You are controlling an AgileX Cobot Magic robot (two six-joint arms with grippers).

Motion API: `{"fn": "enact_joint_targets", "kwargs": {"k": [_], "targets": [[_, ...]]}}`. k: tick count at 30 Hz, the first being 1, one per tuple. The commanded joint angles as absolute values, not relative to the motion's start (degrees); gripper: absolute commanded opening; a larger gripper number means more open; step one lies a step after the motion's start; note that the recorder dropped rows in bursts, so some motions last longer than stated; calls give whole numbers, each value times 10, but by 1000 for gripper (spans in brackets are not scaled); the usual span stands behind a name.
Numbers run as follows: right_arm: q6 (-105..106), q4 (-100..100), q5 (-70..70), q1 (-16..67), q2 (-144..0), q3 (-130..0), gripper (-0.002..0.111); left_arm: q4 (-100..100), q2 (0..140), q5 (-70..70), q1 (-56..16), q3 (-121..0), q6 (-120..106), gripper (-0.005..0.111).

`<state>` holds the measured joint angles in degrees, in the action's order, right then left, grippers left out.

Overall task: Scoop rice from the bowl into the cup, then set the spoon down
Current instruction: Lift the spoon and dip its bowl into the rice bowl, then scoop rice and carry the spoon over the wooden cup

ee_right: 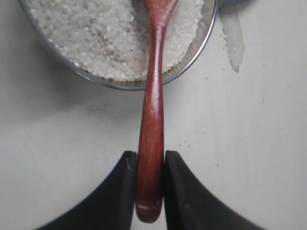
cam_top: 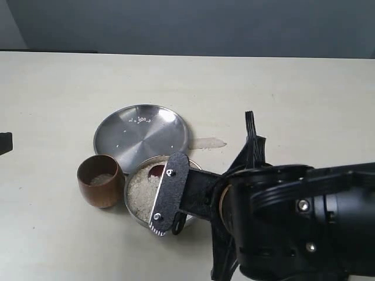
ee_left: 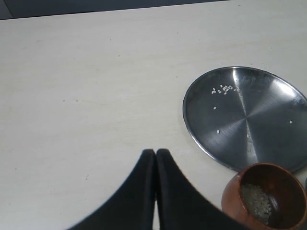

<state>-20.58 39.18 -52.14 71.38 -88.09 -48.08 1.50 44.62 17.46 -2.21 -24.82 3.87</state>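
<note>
The steel bowl holds a heap of white rice, seen close in the right wrist view as rice inside the bowl. My right gripper is shut on the handle of the reddish-brown spoon, whose oval end lies over the rice, also visible as the spoon. The brown wooden cup stands left of the bowl, touching it or nearly so, with some rice at its bottom; it shows too as the cup. My left gripper is shut and empty, above bare table beside the cup.
A flat steel plate with a few stray grains lies behind the bowl and cup, also seen as the plate. A pale smear marks the table right of the plate. My right arm's black body fills the lower right.
</note>
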Motion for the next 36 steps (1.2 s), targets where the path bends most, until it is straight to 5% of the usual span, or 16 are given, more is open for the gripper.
{"fn": "enact_joint_targets", "kwargs": {"k": [1, 36], "targets": [[-244, 380, -505, 714, -876, -485, -1, 18, 449, 170, -24, -253, 38, 0], [-461, 421, -386, 714, -876, -490, -1, 18, 449, 167, -24, -253, 38, 0]]}}
